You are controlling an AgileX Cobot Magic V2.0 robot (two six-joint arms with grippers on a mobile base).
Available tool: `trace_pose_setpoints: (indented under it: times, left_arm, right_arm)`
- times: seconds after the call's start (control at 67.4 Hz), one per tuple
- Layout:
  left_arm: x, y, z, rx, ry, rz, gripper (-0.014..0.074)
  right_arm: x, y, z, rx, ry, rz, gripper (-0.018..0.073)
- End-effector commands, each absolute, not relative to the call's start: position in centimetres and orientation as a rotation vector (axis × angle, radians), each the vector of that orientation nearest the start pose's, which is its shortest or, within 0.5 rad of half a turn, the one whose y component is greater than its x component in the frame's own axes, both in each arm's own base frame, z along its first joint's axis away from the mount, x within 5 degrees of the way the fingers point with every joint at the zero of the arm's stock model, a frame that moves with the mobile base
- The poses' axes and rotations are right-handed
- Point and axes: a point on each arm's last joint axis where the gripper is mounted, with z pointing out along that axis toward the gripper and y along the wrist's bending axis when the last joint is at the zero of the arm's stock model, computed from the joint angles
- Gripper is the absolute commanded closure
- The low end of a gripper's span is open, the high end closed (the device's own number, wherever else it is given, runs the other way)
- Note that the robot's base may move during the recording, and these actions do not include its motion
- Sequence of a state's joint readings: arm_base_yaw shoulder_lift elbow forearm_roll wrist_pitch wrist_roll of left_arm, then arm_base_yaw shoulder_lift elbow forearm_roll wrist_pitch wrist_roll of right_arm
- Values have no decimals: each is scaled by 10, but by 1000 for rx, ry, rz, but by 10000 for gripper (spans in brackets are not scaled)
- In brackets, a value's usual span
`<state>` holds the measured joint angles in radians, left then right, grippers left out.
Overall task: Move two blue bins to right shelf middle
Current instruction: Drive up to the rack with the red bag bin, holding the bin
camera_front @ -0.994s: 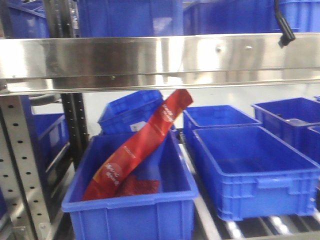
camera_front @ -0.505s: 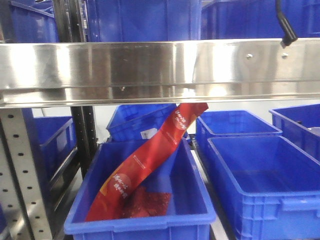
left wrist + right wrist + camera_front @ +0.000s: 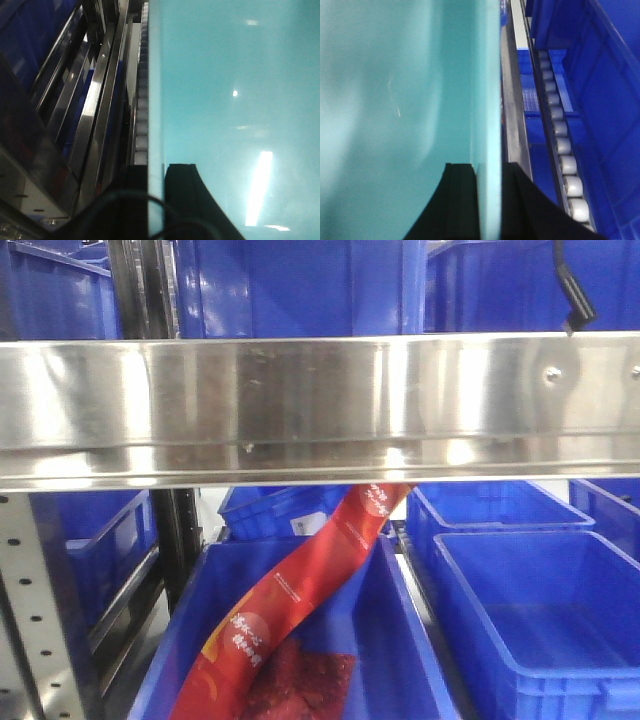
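Note:
A pale cyan-blue bin fills both wrist views. In the left wrist view its smooth inside is at the right, and my left gripper is shut on its thin side wall, one black finger on each side. In the right wrist view the bin's inside is at the left, and my right gripper is shut on the opposite wall. I cannot tell whether a second pale bin is nested with it. No pale bin or gripper shows in the front view.
A steel shelf beam crosses the front view. Below it a royal-blue bin holds a long red packet; more royal-blue bins stand right and above. Roller tracks and shelf rails run beside the held bin.
The front view has shifted: the steel beam has dropped lower in the picture and the royal-blue bins have slid right and down, looking closer.

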<state>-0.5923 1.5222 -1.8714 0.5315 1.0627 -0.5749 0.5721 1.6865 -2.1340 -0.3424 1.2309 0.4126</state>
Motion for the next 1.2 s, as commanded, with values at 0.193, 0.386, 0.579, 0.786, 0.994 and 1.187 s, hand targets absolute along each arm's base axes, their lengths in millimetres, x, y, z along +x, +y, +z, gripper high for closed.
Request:
trace_pose_setpoints:
  times: [0.193,0.386,0.579,0.786,0.994,1.187]
  left_arm:
    - [275,-137,507,45,1964,-83,707]
    - [275,-137,507,45,1964,-83,707]
    - [275,-137,507,45,1964,-83,707]
    - [275,-137,507,45,1964,-83,707]
    - [276,-138,509,53,1944,-96,707]
    - [276,-138,509,55,1937,-100,707]
  right_arm:
    - [300,154,511,-128,2082,111,726]
    - [300,154,511,-128,2082,111,726]
    - [300,154,511,-128,2082,111,726]
    - [300,154,511,-128,2082,111,726]
    - [300,154,511,-128,2082,111,726]
    - [300,154,511,-128,2082,111,726]
